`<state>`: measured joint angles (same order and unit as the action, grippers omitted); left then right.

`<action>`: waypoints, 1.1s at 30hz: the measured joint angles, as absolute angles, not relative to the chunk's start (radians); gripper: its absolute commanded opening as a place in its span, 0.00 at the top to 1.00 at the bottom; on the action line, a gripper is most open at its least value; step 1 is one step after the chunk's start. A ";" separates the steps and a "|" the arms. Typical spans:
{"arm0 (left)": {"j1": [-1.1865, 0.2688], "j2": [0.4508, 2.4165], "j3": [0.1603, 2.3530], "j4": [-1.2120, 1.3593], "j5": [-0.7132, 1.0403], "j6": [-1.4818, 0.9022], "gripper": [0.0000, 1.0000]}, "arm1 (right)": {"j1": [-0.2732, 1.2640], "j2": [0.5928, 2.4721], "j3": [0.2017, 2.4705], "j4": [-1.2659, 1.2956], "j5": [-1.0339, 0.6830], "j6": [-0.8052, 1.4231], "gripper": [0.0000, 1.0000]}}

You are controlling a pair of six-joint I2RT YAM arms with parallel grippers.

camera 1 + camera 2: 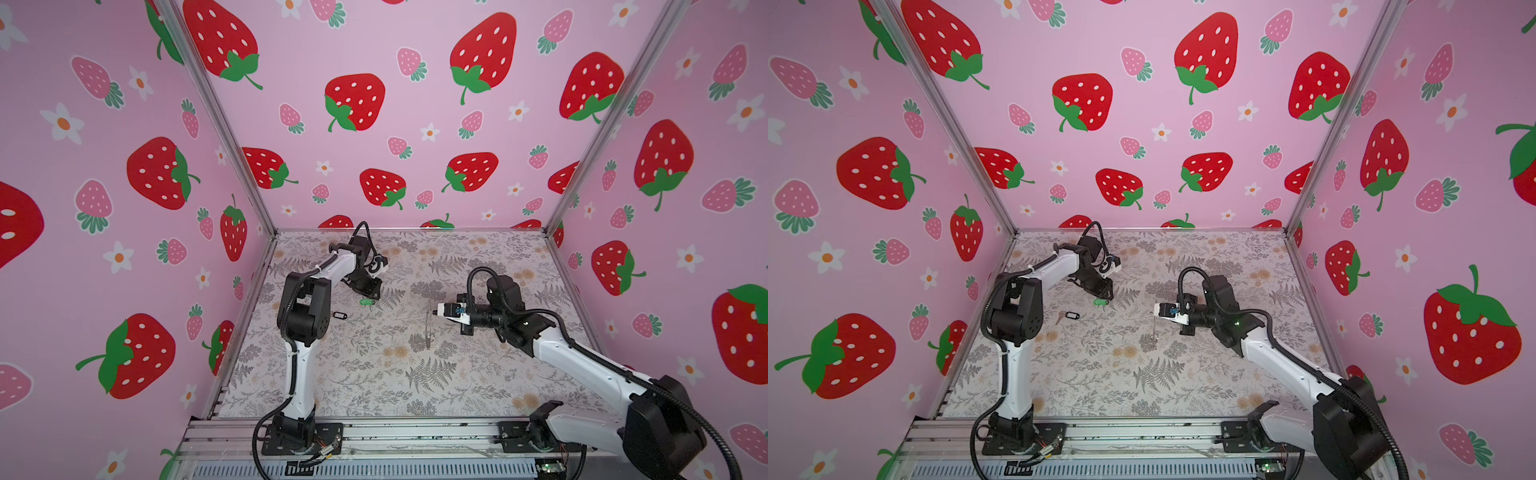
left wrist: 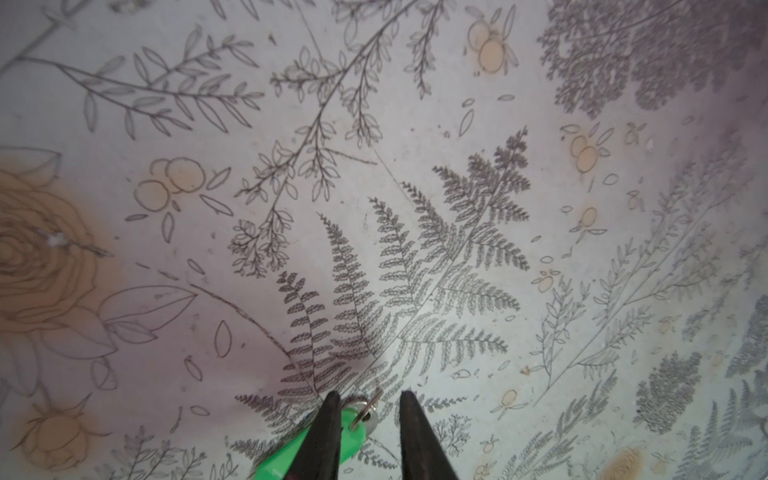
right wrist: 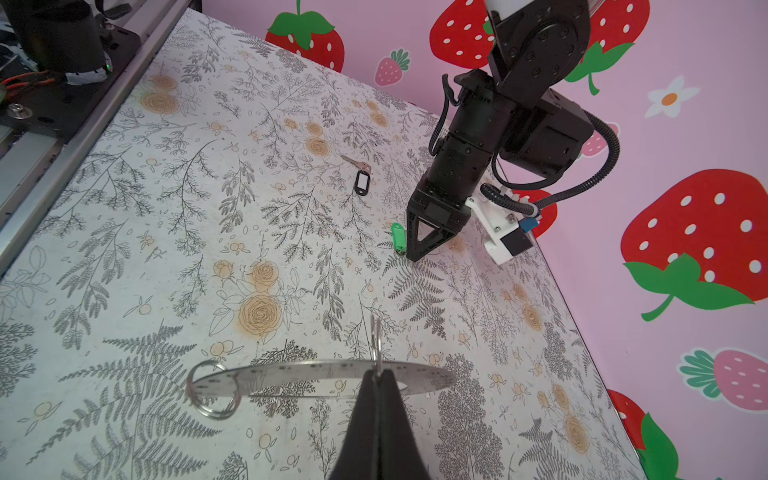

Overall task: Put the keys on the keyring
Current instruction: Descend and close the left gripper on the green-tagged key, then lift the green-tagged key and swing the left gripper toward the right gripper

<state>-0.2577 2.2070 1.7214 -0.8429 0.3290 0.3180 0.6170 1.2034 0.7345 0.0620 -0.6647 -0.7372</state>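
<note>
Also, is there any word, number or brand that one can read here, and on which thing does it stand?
No text can be read anywhere.
The black-rimmed tag: its pale window looks blank.
The green tag: no print shows.
The keyring: only small holes; finer marks, if any, are too small to tell.

Head pair: high above the table's (image 1: 374, 386) 6 o'clock edge, facing 12, pitched down, far off. Both top views share the whole table.

Left wrist: close over the table, looking past my left pincer (image 2: 370, 395).

Right wrist: raised, behind my right pincer (image 3: 377, 374), keyring (image 3: 324, 374) up close, facing 9. It shares the green key (image 3: 397, 232) with the left wrist view.
</note>
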 measured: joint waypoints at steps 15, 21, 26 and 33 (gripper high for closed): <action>-0.255 2.213 1.710 -0.842 0.331 0.318 0.81 | 0.617 1.215 0.741 0.060 -0.667 -0.737 1.00; -0.255 2.213 1.709 -0.843 0.346 0.318 0.85 | 0.617 1.218 0.747 0.059 -0.668 -0.737 1.00; -0.255 2.213 1.697 -0.843 0.353 0.319 0.89 | 0.617 1.225 0.747 0.059 -0.671 -0.737 1.00; -0.255 2.211 1.682 -0.845 0.371 0.321 0.93 | 0.617 1.232 0.747 0.059 -0.673 -0.738 1.00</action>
<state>-0.2550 2.2112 1.6817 -0.8452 0.3714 0.3206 0.6167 1.2316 0.7471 0.0589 -0.6727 -0.7376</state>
